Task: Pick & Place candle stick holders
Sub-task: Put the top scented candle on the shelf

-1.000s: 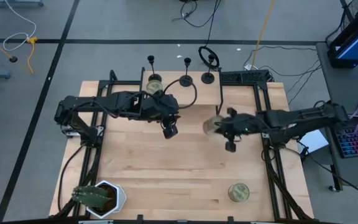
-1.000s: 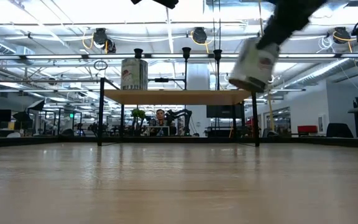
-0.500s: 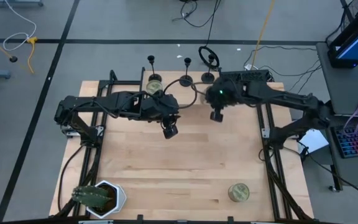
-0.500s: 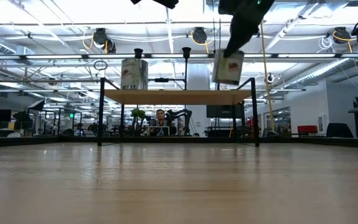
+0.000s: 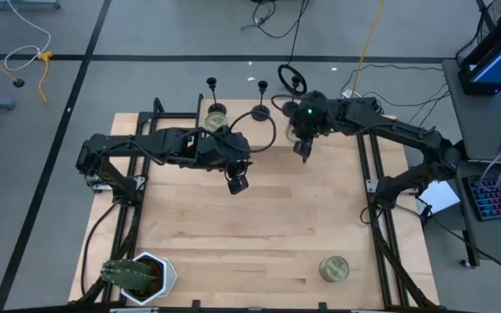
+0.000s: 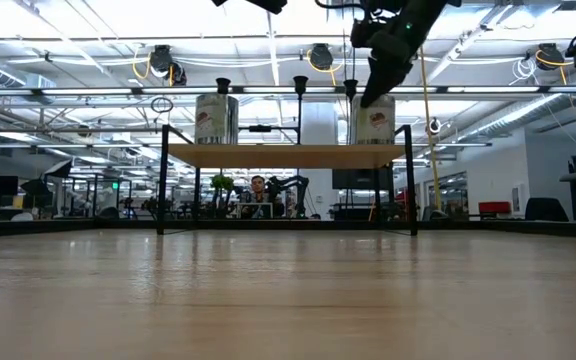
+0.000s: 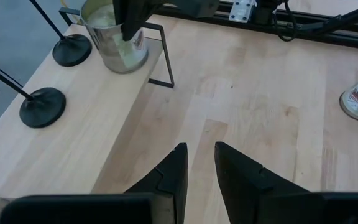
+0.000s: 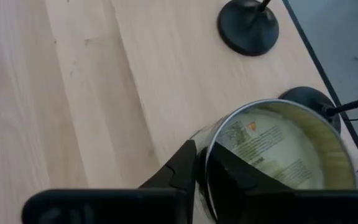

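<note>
High view shows the candle stick holders (image 5: 211,85) standing along the shelf's far edge, probably light, rigid and tippy, best pinched at the stem, while the right gripper (image 5: 302,130) clamps an open can's (image 8: 278,155) rim and the left gripper (image 5: 237,182) hangs narrowly parted, empty.

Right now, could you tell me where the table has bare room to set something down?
The middle is bare, between the left gripper, the plant pot and the near can. The back shelf is crowded with candle stick holders, cans and the right gripper.
</note>
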Action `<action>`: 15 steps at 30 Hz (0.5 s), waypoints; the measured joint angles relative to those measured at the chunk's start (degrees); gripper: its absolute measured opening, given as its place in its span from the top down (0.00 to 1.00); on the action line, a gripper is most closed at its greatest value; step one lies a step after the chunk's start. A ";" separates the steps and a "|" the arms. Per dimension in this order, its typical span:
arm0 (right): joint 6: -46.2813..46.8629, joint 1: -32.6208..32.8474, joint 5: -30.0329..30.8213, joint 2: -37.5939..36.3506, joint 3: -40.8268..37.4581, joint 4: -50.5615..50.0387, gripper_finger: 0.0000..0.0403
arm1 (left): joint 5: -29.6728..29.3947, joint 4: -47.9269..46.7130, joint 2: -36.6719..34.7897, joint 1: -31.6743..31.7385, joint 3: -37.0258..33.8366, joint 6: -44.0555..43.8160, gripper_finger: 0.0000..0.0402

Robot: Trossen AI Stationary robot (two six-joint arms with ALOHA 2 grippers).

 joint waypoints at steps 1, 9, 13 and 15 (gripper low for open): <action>0.00 -0.32 -0.11 0.01 0.00 0.24 0.93 | 0.00 0.00 0.00 0.00 0.00 -0.02 0.78; -0.08 -1.95 -2.83 0.04 -0.07 1.60 0.86 | -0.02 -0.02 0.00 0.00 0.00 -0.02 0.78; -1.76 -1.84 -4.35 0.04 -0.11 3.16 0.82 | -0.02 -0.02 0.00 0.00 0.00 -0.02 0.78; -1.75 -1.68 -4.38 0.04 -0.11 4.23 0.81 | -0.04 -0.02 -0.01 0.00 0.00 -0.02 0.78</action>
